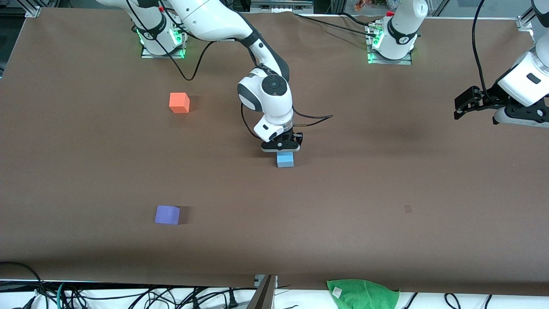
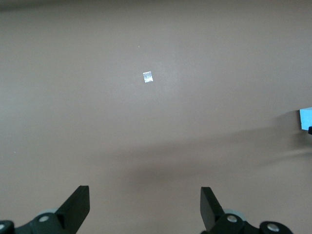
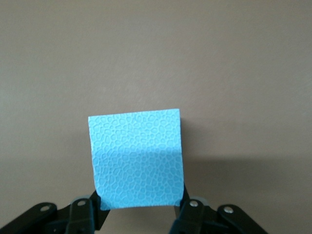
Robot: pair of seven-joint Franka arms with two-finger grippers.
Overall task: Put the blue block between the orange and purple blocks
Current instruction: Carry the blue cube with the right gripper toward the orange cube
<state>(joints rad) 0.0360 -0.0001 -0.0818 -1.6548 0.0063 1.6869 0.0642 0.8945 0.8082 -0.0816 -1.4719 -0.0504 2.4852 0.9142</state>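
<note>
Sky-blue block [image 1: 285, 160] is held just above the brown table [image 1: 386, 180] near its middle, with the right gripper [image 1: 281, 148] down over it, jaws closed against its two sides. Orange block [image 1: 179, 103] lies toward the right arm's end, the purple block [image 1: 167, 214] nearer the front camera than it. Left gripper [image 1: 465, 107] waits above the left arm's end, jaws wide apart.
</note>
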